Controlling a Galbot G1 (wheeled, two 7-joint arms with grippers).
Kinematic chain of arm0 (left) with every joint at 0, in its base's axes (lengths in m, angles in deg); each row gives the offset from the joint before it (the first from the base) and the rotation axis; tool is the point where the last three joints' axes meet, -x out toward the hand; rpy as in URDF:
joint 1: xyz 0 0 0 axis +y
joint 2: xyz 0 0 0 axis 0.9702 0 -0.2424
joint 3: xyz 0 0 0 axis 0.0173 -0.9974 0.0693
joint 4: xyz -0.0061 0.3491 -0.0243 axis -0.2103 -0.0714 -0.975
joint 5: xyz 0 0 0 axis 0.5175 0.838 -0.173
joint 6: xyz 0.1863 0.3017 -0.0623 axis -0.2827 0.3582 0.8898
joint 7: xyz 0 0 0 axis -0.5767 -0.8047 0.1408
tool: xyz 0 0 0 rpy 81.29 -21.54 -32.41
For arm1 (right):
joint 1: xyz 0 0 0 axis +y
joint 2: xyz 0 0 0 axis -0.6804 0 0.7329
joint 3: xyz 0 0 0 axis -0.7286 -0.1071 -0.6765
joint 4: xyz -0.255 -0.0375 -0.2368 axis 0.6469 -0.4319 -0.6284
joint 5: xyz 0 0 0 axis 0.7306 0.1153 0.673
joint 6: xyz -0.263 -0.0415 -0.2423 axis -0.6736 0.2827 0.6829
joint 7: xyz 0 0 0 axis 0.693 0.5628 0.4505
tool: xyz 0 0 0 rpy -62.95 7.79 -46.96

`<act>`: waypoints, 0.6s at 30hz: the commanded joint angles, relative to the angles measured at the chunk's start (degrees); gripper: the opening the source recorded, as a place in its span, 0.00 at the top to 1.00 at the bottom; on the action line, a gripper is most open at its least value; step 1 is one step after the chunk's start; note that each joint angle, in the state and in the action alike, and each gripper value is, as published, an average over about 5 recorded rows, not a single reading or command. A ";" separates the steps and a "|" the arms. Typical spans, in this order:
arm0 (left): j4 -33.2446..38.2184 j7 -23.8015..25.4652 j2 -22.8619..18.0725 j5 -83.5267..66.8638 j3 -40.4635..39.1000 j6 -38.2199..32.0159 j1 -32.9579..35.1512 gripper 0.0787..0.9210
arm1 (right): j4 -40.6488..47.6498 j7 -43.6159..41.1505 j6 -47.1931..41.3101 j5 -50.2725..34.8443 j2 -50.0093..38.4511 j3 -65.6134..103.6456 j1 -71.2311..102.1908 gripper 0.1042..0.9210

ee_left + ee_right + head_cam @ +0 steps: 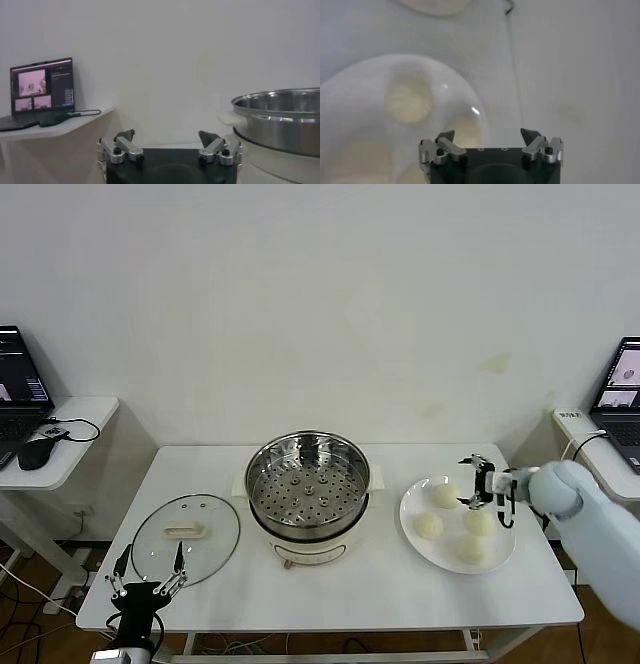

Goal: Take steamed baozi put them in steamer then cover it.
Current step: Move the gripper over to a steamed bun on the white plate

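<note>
Several cream-white steamed baozi (pixel 443 495) lie on a white plate (pixel 409 509) at the table's right. My right gripper (pixel 487 484) hovers open just above the plate's far side, holding nothing. In the right wrist view a baozi (pixel 407 100) sits ahead of the open right gripper (pixel 489 135). The steel steamer (pixel 305 489) stands empty at the table's centre. The glass cover (pixel 185 539) lies flat to the left of it. My left gripper (pixel 150 574) waits open at the front left, near the cover's edge. In the left wrist view the left gripper (pixel 167 136) has the steamer (pixel 280 120) beside it.
A side table at the far left carries a laptop (pixel 18 394) and a mouse (pixel 36 452). Another laptop (pixel 622 389) stands on a side table at the far right. The white table's front edge (pixel 330 624) runs close below the steamer.
</note>
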 commanded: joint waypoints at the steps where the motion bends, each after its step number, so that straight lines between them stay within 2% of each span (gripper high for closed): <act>1: -0.08 -0.21 0.00 -0.07 0.51 -0.27 -0.05 0.12 | 11.65 -7.67 2.64 1.51 1.37 -13.17 -13.25 0.12; 18: -0.90 0.02 0.60 0.12 1.90 -0.88 -0.10 0.12 | 23.16 -1.12 5.06 5.24 12.92 -10.62 -10.77 0.12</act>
